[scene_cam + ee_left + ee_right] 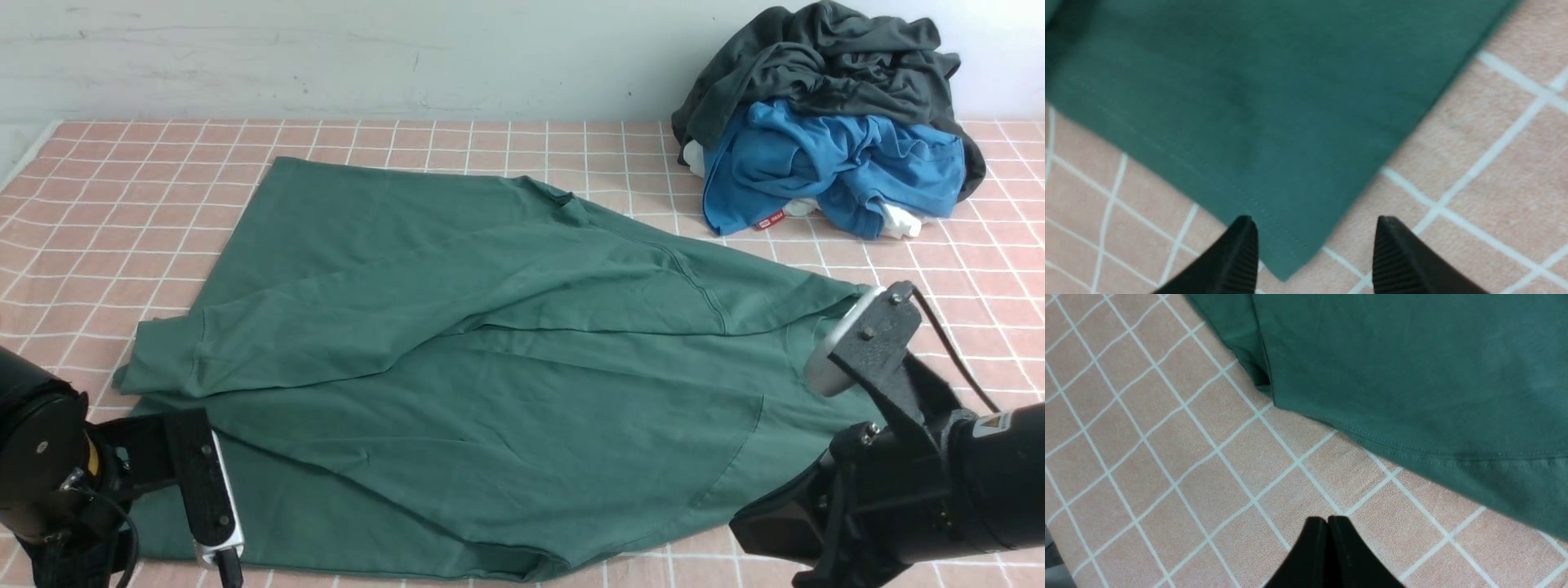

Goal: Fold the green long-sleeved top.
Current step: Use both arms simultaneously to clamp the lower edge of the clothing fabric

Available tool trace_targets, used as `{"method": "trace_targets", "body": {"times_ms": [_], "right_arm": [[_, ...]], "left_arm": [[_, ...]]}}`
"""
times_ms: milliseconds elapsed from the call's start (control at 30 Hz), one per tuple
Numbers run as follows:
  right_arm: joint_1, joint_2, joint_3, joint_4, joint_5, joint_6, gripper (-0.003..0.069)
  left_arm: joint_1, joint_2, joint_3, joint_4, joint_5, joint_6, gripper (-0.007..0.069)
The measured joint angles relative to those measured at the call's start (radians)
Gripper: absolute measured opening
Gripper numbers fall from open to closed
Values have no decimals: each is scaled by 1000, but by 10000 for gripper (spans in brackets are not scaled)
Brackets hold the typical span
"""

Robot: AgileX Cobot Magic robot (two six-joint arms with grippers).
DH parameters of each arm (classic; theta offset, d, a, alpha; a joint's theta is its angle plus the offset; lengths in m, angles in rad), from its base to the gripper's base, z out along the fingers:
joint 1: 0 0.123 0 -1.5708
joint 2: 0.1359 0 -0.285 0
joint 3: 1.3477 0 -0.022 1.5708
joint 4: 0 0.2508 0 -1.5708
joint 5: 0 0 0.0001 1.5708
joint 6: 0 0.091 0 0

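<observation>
The green long-sleeved top point(490, 351) lies spread across the pink checked tablecloth point(122, 180), partly folded over itself, with creases running across its middle. Its logo and neck label are hidden. In the left wrist view my left gripper point(1315, 222) is open just above a hemmed corner of the top point(1274, 102). That corner lies between the two black fingertips point(1241, 249), nearer one of them. In the right wrist view my right gripper point(1327, 518) is shut on nothing over bare cloth, a short way from the top's hem point(1412, 375).
A heap of clothes sits at the back right against the wall: a dark grey garment point(824, 65) on top of a blue garment point(833, 163), with bits of white cloth under them. Both arms reach in along the table's near edge.
</observation>
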Motion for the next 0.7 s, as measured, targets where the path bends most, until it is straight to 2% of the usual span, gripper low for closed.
{"method": "trace_targets", "body": {"times_ms": [233, 400, 467, 600, 700], "right_arm": [[0, 0, 0, 51, 16, -49, -8], [0, 0, 0, 73, 23, -56, -8], [0, 0, 0, 73, 24, -56, -8], [0, 0, 0, 73, 35, -70, -8], [0, -3, 0, 74, 44, -102, -8]], "left_arm": [[29, 60, 5, 29, -69, 18, 361], [29, 88, 5, 52, -98, 13, 309], [29, 89, 5, 52, -102, 12, 272], [29, 91, 5, 53, -110, 12, 88], [29, 79, 5, 53, -110, 12, 23]]}}
